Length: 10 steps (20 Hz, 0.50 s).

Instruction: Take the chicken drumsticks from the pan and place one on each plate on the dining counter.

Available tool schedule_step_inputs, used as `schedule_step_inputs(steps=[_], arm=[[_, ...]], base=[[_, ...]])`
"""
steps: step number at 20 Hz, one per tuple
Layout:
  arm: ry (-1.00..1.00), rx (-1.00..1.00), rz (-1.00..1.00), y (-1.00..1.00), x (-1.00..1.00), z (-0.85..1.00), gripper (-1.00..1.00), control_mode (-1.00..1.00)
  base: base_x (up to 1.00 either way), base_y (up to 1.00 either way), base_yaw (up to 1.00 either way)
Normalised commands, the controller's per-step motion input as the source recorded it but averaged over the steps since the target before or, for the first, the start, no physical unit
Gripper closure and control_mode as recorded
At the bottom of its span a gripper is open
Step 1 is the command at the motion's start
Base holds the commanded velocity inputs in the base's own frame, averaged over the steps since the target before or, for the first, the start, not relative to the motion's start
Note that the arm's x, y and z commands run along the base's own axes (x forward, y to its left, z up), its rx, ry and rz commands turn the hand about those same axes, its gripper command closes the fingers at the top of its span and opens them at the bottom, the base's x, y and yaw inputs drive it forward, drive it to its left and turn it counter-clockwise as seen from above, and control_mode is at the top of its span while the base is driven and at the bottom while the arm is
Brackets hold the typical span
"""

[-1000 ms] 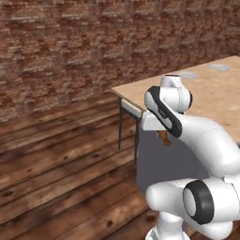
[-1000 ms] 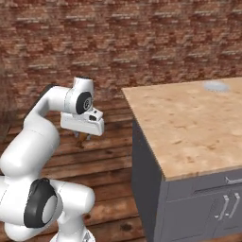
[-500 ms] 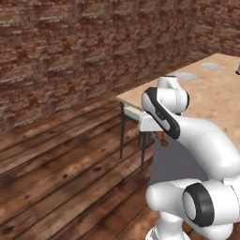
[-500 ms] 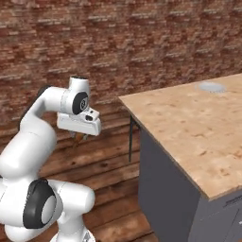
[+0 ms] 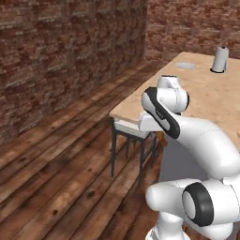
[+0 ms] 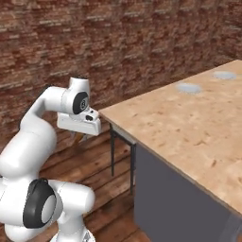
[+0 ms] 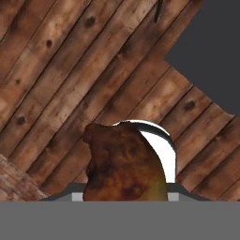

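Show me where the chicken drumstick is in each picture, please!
Left base view: the chicken drumstick peeks out as a small orange bit just under the white arm, near the dining counter's near edge.
Right base view: it hangs below the gripper, left of the dining counter, over the wooden floor.
Hand view: it is the big brown lump at bottom centre, between the jaws.
Shared landmark: the dining counter's corner beside the arm.
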Motion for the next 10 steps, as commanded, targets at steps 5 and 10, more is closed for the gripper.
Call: schedule_step_inputs(steps=[5, 10], arm=[[0.0, 0.0, 0.0, 0.0, 0.0, 0.0, 1.0, 1.0], [0.0, 0.0, 0.0, 0.0, 0.0, 0.0, 1.0, 1.0]], base=[[0.51, 0.85, -0.39], [0.46, 0.93, -0.31]])
